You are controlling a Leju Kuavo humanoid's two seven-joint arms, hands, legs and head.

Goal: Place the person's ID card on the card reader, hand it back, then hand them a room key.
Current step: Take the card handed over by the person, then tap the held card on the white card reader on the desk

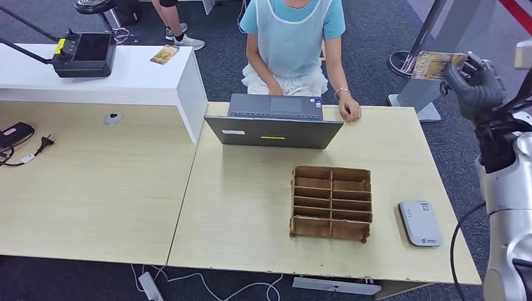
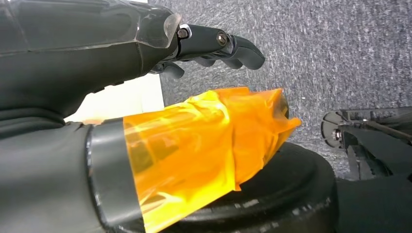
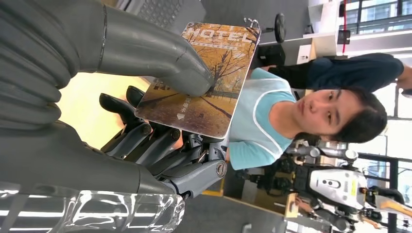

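The right hand is raised high off the far right corner of the bench, thumb pressing the room key against the darker fingers beneath it; the card shows an autumn-tree print and the word HOTEL; in the head view it sticks out from the hand toward the person seated behind the laptop; the card reader lies flat near the bench's right edge, just beside the wooden divider box; the left hand hangs over grey carpet, fingers loosely curled on nothing, its thumb wrapped in orange film.
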